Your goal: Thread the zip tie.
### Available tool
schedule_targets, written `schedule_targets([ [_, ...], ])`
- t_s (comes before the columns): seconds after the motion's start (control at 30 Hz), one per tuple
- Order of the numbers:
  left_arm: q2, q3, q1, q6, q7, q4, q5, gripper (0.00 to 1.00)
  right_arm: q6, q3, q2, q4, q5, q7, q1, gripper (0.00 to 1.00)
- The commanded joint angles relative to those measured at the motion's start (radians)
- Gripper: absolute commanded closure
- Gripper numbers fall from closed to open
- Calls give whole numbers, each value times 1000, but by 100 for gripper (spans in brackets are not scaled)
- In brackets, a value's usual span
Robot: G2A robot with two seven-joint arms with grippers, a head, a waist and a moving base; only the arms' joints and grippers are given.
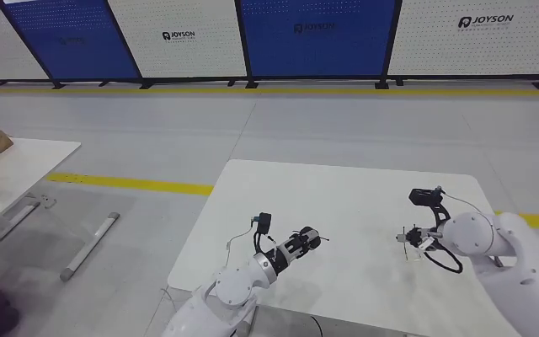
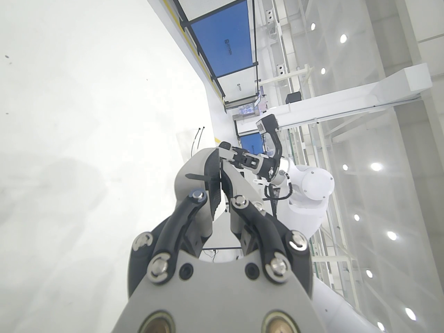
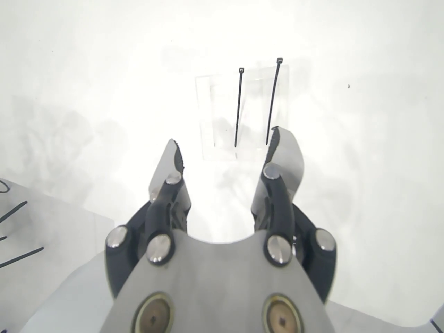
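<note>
Big white table (image 1: 354, 194) with both arms over it, well apart from each other, the left one nearer the middle of the front edge and the right one out toward the right side.

The left gripper (image 2: 219, 164) is clamped tight, pads pressed together on a black tie (image 2: 196, 176). A short bit of the strap pokes out sideways past one finger, and I can't tell which end that is. In the top view this gripper (image 1: 310, 237) sits up off the table and points across toward the other arm.

The right gripper (image 3: 224, 136) is wide open with nothing in it. It hangs over the near edge of a clear sheet (image 3: 211, 116) lying flat on the table.

On that sheet are two loose ties (image 3: 238, 105), black, straight, side by side but not touching, square heads pointing away from the gripper. One open fingertip lines up right next to the tail of the second one; whether they touch, can't say.
</note>
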State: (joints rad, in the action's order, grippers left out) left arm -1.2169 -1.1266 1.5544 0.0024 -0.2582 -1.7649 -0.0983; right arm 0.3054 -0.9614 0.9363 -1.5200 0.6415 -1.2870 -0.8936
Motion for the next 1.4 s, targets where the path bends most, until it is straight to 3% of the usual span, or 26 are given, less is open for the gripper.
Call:
schedule_targets([
  [0.0,0,0,0,0,0,0,0,100,5,8,4,12,4,-1,9,52],
  [0.13,0,0,0,0,0,0,0,100,35,31,15,46,24,-6,28,53],
  [0.73,0,0,0,0,0,0,0,100,25,116,68,200,7,-2,107,57],
  [1.37,0,0,0,0,0,0,0,100,11,169,115,313,5,-2,160,71],
])
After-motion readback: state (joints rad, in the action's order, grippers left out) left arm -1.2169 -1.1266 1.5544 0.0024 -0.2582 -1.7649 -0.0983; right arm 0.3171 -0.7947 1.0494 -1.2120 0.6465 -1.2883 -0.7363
